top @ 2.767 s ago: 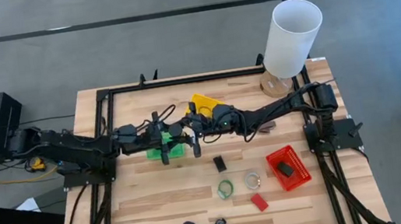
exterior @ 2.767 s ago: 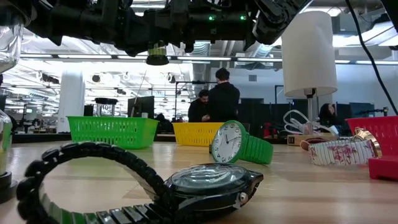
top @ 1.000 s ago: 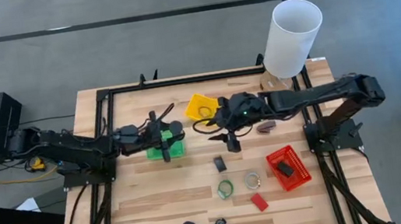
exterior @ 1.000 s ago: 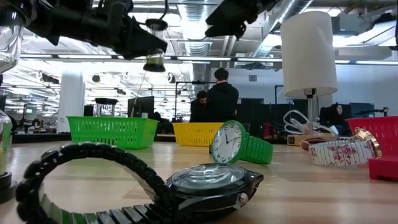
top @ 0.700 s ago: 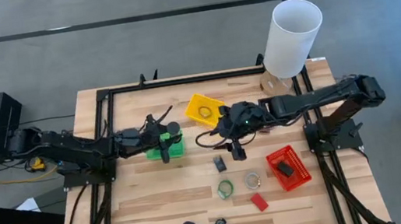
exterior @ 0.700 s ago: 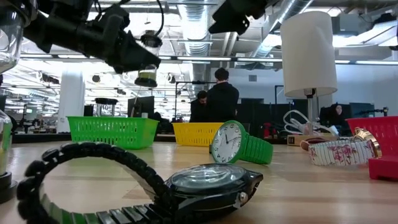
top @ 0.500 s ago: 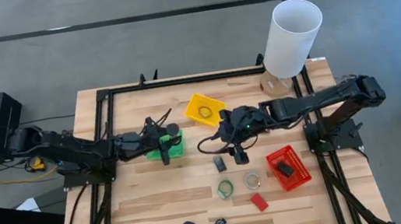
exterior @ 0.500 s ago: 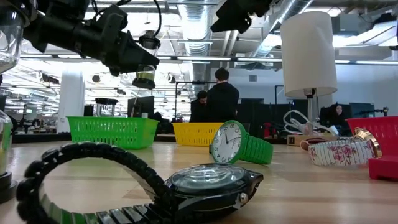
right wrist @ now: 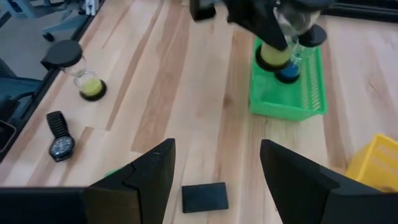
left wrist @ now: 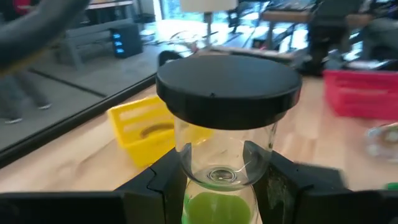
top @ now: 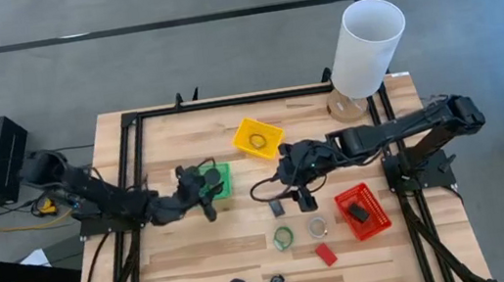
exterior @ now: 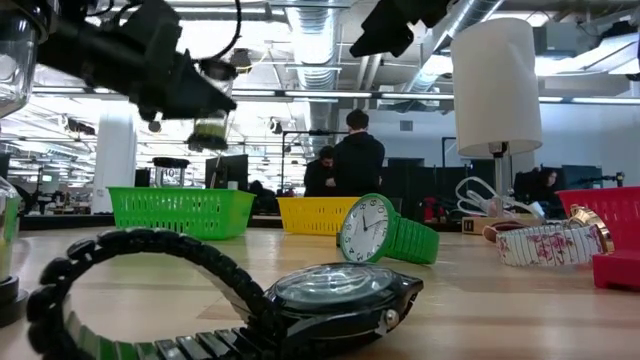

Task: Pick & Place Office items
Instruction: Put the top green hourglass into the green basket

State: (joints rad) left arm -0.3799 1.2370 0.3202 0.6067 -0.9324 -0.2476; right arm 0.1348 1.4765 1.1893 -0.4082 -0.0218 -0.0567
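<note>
An open-plan office or robotics lab is shown. In the low view, fluorescent ceiling lights [exterior: 90, 95] and exposed ducts fill the upper frame, dark monitors [exterior: 410, 185] line the middle, and two people [exterior: 345, 160] stand at centre. In the high view, a wooden table [top: 190, 258] is seen on grey carpet [top: 172, 63].

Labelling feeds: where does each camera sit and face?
High: overhead, facing straight down; both arms show.
Low: table height, facing the room past the green watch; arms above.
Left wrist: past the left gripper, shut on the hourglass.
Right wrist: down past the open right gripper at a dark block.
Shared: green tray, high and right wrist.
</note>
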